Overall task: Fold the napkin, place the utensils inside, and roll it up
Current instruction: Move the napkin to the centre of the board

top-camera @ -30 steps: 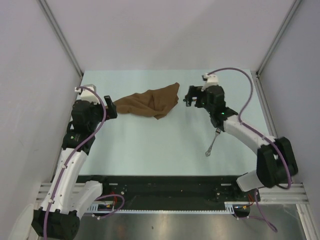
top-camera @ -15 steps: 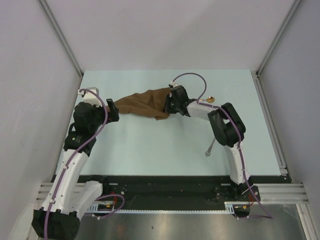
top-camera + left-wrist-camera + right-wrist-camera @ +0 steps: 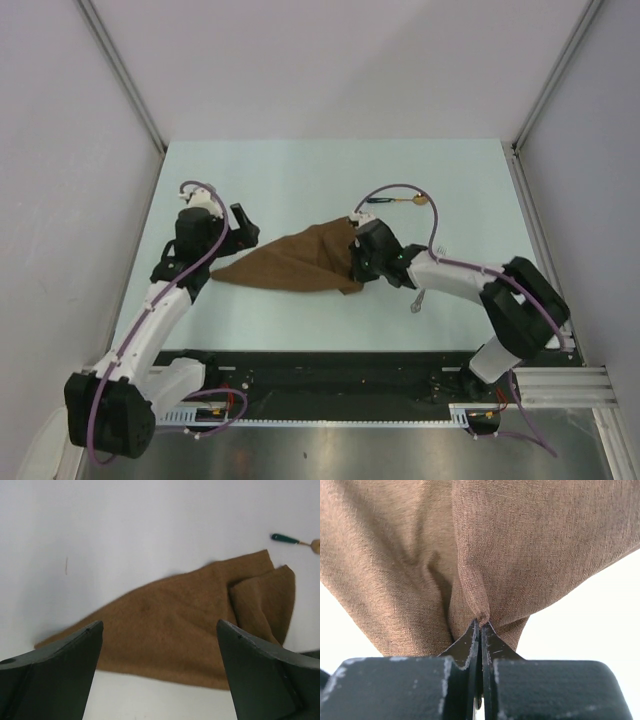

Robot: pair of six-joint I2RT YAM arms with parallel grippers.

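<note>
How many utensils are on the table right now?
2. A dark-handled utensil lies beyond the napkin's right end; a silver fork pokes out near the right arm, mostly hidden. Napkin could hide more.

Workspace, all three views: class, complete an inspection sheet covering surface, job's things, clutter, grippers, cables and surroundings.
Surface: pale green table, flat.
Job's things: brown napkin crumpled mid-table; fork partly under the right arm; dark-handled utensil beyond the napkin, apart from it.
Clutter: nothing seen.
Grippers: right gripper shut on the napkin's right edge; left gripper open, above its left part.
Cables: purple cables loop off both arms.
Surroundings: white walls with metal rails.
</note>
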